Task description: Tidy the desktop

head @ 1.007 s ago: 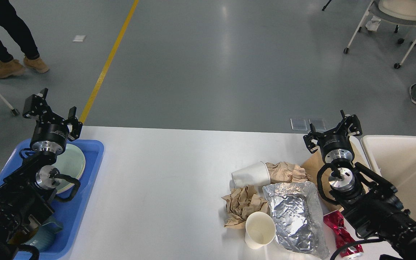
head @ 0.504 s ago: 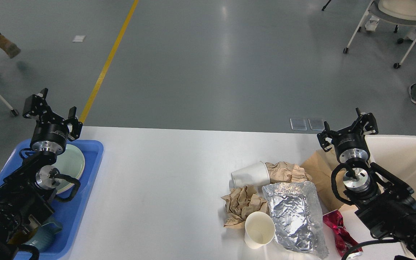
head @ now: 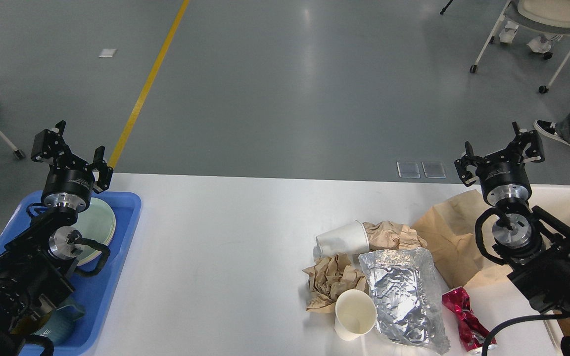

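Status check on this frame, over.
Left gripper open, empty, above blue tray. Right gripper open, empty. Desktop uncleared: cups, crumpled paper, foil.

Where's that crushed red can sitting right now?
In the head view, the red can lies on the desktop near its front right, between the foil bag and the right arm.

Two black arms are seen, each built of chunky segments with silver ring joints and a looped black cable, and ended by a black two-fingered gripper: left gripper (head: 71,154), right gripper (head: 500,151).
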